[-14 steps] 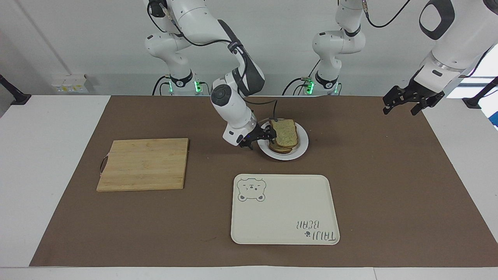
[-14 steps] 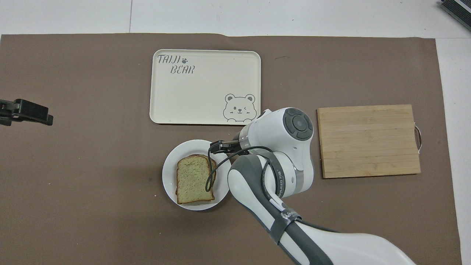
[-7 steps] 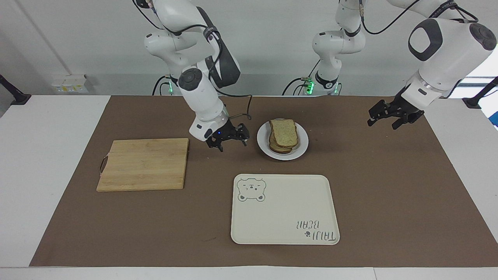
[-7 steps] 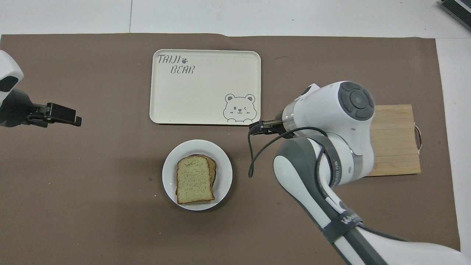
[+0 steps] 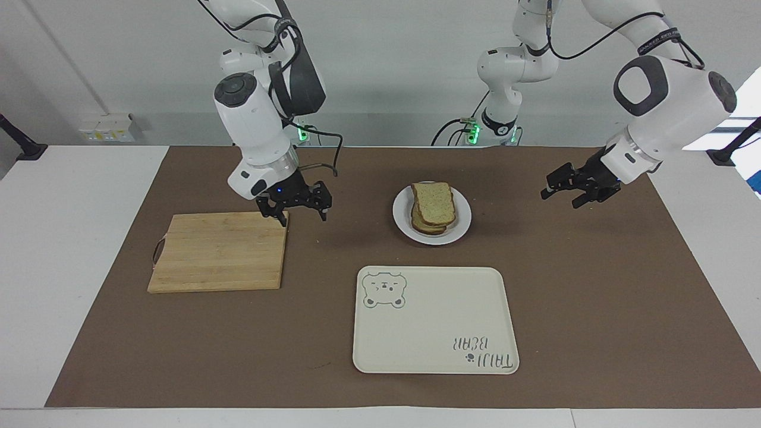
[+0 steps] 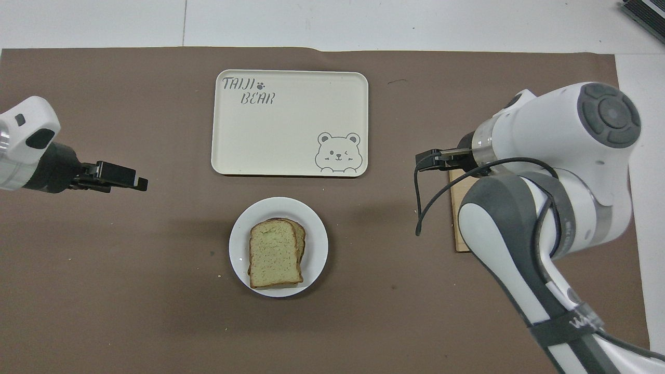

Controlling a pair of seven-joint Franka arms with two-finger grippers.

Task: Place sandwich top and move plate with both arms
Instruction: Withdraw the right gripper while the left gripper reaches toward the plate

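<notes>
Starting at the right arm's end of the desk, we see a rectangular board of pale striped wood lying flat on the matte brown mat, a dark loop handle on its short outer edge. The right gripper hangs by the board's corner nearest the desk's front edge and the plate, its black fingers spread and holding nothing. Toward the middle sits the plate, round, glossy and white, and on it the top, a speckled tan slice with a darker crust, lies on a small stack of bread. Beside the plate, toward the desk's front edge, rests a cream rectangular tray with rounded corners and a printed bear. Toward the left arm's end, the left gripper hangs over bare mat, fingers spread, empty.
</notes>
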